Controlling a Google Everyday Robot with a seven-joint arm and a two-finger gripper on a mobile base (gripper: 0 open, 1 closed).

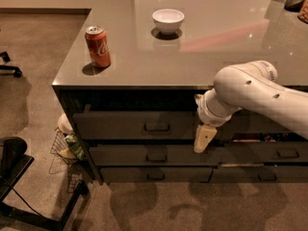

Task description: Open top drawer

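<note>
The top drawer [120, 125] is a wide dark-grey front just under the counter edge, with a small rectangular pull [157, 127] at its centre. A dark gap shows between the counter edge and the top of its front. My gripper [204, 139] hangs from the white arm [255, 93], which comes in from the right. It sits in front of the drawer fronts, at the top drawer's right end, about a hand's width right of the pull. A cream finger [204, 137] points down over the seam between the top and second drawers.
On the grey counter [211, 57] stand an orange soda can [98, 46] near the left front corner and a white bowl [168, 20] further back. Two slimmer drawers [144, 155] lie below. A wire basket [65, 146] and a black chair base [19, 177] are on the floor at left.
</note>
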